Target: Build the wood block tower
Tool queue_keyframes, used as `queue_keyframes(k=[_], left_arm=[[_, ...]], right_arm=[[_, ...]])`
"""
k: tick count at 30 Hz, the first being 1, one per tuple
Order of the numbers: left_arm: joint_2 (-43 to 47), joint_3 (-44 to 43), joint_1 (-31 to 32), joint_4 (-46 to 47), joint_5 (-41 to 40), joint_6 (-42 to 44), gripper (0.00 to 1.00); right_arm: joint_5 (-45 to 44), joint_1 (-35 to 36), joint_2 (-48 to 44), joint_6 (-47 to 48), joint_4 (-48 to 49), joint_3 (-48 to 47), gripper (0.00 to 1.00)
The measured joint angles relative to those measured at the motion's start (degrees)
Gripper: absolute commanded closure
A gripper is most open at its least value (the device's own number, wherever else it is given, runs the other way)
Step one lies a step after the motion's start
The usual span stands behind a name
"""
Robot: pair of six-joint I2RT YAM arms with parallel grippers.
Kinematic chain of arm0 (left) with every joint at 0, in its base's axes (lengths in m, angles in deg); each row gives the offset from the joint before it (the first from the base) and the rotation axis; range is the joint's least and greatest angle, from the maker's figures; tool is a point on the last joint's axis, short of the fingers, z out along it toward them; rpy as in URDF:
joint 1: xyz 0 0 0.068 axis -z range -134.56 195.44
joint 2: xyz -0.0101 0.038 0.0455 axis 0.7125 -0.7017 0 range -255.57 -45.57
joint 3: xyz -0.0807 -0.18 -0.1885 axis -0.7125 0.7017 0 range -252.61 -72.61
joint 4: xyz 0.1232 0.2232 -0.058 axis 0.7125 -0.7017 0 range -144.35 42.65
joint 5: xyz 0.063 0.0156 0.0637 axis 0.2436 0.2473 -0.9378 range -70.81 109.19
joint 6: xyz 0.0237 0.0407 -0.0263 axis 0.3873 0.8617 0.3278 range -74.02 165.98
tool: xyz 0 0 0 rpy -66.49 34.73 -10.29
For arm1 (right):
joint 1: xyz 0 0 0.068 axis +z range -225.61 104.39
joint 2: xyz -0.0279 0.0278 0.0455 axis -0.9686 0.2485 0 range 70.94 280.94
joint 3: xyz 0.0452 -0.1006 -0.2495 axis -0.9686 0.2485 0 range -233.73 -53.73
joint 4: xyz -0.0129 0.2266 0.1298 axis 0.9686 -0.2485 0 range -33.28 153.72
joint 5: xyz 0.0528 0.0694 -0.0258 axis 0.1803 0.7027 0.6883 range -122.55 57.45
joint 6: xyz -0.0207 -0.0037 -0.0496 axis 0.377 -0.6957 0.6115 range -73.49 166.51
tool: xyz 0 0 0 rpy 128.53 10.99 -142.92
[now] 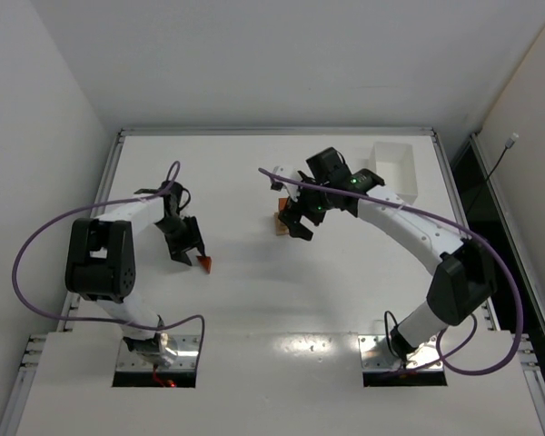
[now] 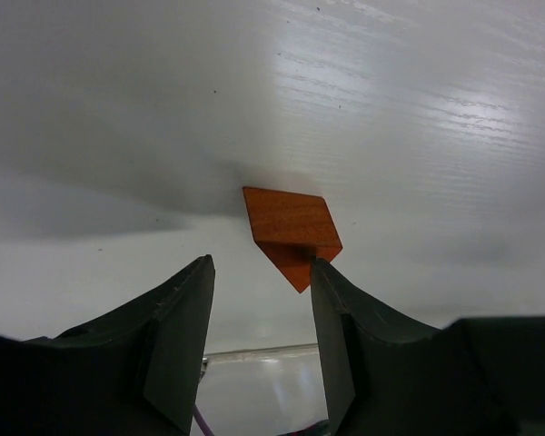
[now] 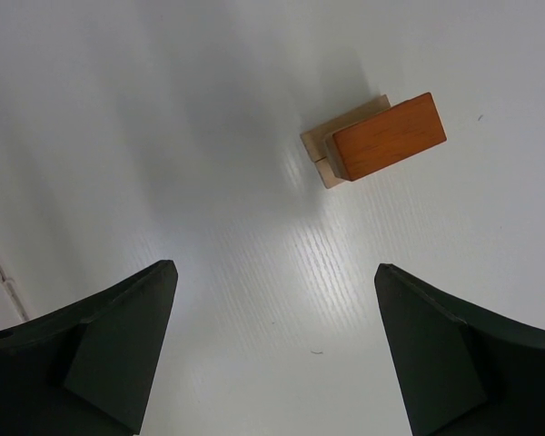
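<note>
Reddish wedge (image 2: 291, 227) just off left gripper (image 2: 262, 265) — tower (image 3: 372, 141) apart, right gripper (image 3: 274, 269) splayed nearby.

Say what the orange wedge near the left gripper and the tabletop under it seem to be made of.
Wedge: likely wood, stained reddish-orange, matte; faint straight grain shows on its faces. Tabletop: probably white plastic or laminate, semi-glossy; fine parallel ridges and a soft light reflection, though exact material is unclear.

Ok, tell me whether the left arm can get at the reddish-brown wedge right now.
Probably yes. The left gripper is open, and the wedge block lies on the table just ahead of its fingertips, with nothing in between.
</note>
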State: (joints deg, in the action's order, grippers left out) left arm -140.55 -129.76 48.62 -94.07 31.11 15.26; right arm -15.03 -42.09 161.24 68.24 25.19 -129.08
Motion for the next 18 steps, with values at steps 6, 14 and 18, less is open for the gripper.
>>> queue_keyframes(k=[6,14,18], left_arm=[[-0.8,0.0,-0.3,0.1,2.1,-2.1,0.57],[-1.6,-1.3,-0.3,1.0,5.5,-3.2,0.50],[-1.6,-1.7,-0.3,1.8,6.3,-3.7,0.45]], right_arm=[[0.6,0.0,1.0,0.0,-0.7,-0.5,0.12],[1.0,0.0,1.9,0.2,-1.0,-1.0,0.12],[1.1,0.1,3.1,0.2,-1.1,-1.9,0.12]])
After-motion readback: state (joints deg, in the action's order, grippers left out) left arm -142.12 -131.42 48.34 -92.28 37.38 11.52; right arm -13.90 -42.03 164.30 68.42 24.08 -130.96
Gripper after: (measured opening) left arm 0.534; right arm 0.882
